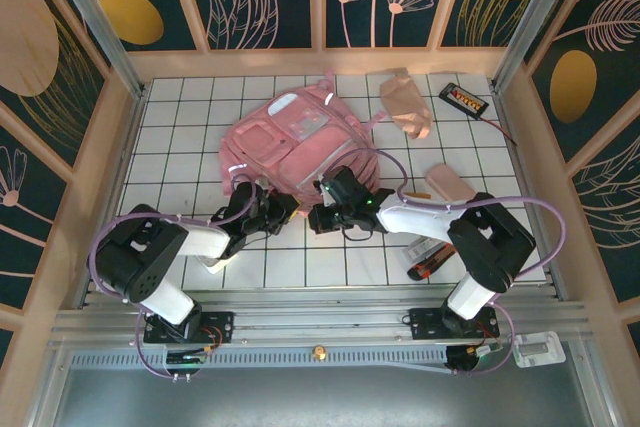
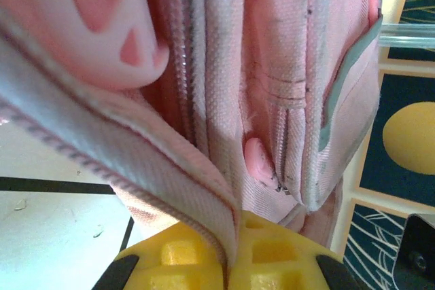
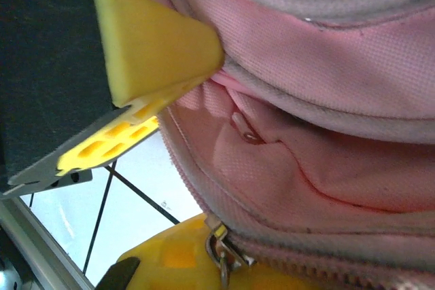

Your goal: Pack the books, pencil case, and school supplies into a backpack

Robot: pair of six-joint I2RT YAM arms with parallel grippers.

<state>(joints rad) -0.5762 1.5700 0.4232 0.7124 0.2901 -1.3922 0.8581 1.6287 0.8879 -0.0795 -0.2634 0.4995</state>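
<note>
Two grippers meet at the near edge of the backpack point(image 1: 290, 137), close to each other. The left gripper point(image 1: 283, 209) is squeezed shut on the bag. In the left wrist view, its yellow pads point(image 2: 183, 252) pinch a grey-trimmed fold of the pink cloth point(image 2: 170, 168) between them. The right gripper point(image 1: 320, 215) is also clamped on the bag. In the right wrist view, the left gripper's yellow fingers pinch the pink cloth at the upper left. The right gripper's own yellow fingers sit at the zip edge, right by a small metal zip pull point(image 3: 219, 252). At most a thin edge of the bag is between these shut fingers.

The big pink backpack lies flat in the middle of the white tiled table point(image 1: 300, 267), with its clear front pockets facing up. Its far end points toward the back wall.

Past the bag on the far right lies a floppy beige-pink pouch, which looks like the pencil case point(image 1: 405, 102). Just beside that is a flat black device point(image 1: 463, 97) with orange buttons. A small pink oblong thing point(image 1: 450, 185) lies on the right, near the right arm. A dark pack point(image 1: 430, 265) peeks out from under that arm, close to the near edge.
</note>
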